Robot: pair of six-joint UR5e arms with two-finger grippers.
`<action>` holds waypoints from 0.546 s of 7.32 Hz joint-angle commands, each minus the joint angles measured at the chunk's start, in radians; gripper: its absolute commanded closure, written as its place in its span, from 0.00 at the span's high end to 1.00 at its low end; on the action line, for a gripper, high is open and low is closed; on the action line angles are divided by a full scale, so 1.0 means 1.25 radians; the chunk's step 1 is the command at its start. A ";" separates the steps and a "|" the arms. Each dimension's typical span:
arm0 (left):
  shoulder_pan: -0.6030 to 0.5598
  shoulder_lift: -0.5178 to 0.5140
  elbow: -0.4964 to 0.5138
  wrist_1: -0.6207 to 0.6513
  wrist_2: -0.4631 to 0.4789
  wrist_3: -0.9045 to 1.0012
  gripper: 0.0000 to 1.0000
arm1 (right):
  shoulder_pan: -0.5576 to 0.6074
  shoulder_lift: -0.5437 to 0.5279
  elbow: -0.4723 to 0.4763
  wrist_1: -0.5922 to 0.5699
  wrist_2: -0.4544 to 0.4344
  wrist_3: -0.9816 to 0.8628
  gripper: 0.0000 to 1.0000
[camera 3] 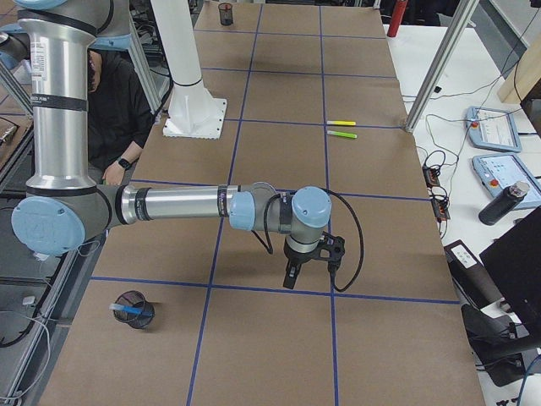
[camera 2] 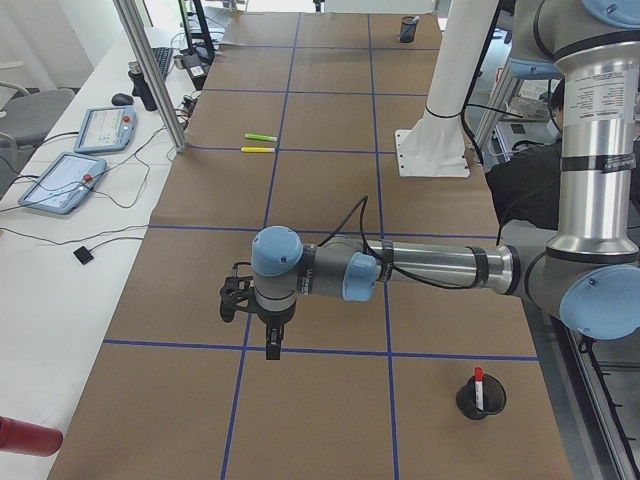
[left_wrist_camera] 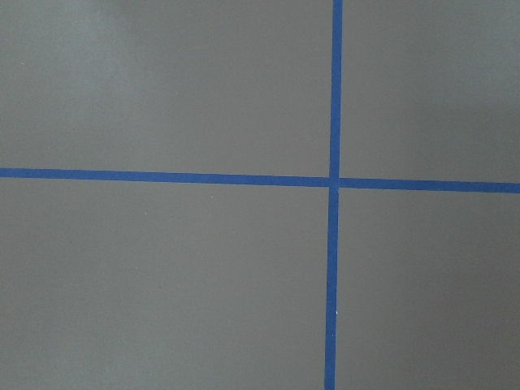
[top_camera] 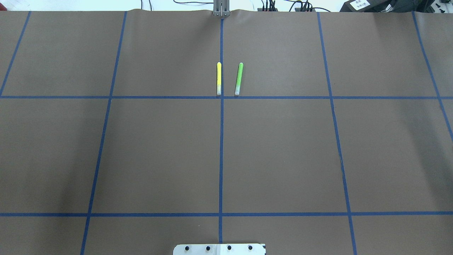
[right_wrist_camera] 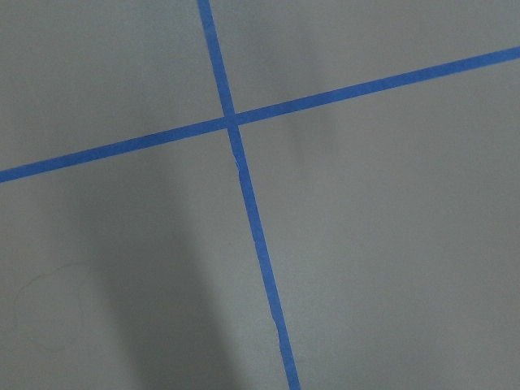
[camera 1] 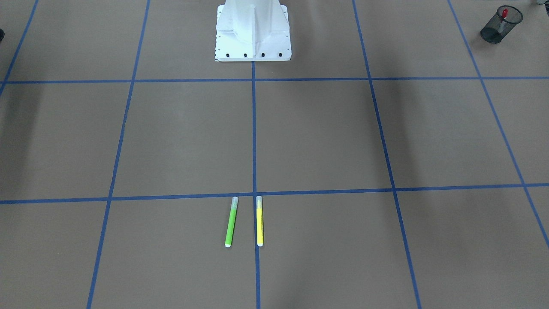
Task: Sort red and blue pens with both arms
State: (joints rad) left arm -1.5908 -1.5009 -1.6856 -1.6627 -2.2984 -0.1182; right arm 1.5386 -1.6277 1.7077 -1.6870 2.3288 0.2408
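Red pen (camera 2: 478, 385) stands in a mesh cup (camera 2: 492, 405) by the left arm (camera 2: 430, 268); blue pen (camera 3: 135, 315) lies in a second cup (camera 3: 122, 301) by the right arm (camera 3: 177, 204). Sorting judged complete. Jaws' opening: cannot tell.

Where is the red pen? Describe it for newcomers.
From the white pedestal, look toward the robot's left. A black mesh cup stands there. The red pen stands inside it, red end up, unlike the green marker and yellow marker lying flat.
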 commanded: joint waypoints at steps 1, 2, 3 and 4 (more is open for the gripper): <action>0.000 0.001 0.008 -0.001 0.000 0.002 1.00 | 0.000 -0.001 0.001 0.001 0.000 0.000 0.99; 0.000 0.001 0.010 -0.001 0.000 0.004 1.00 | 0.000 -0.001 0.001 0.002 0.000 0.000 0.99; 0.000 0.001 0.011 -0.003 0.000 0.005 1.00 | 0.000 -0.001 -0.001 0.003 0.000 0.000 0.99; 0.000 0.001 0.010 -0.003 0.000 0.005 1.00 | 0.000 0.000 -0.003 0.003 0.000 0.000 0.99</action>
State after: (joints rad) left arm -1.5907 -1.5002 -1.6736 -1.6653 -2.2979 -0.1129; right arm 1.5385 -1.6288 1.7067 -1.6836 2.3286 0.2408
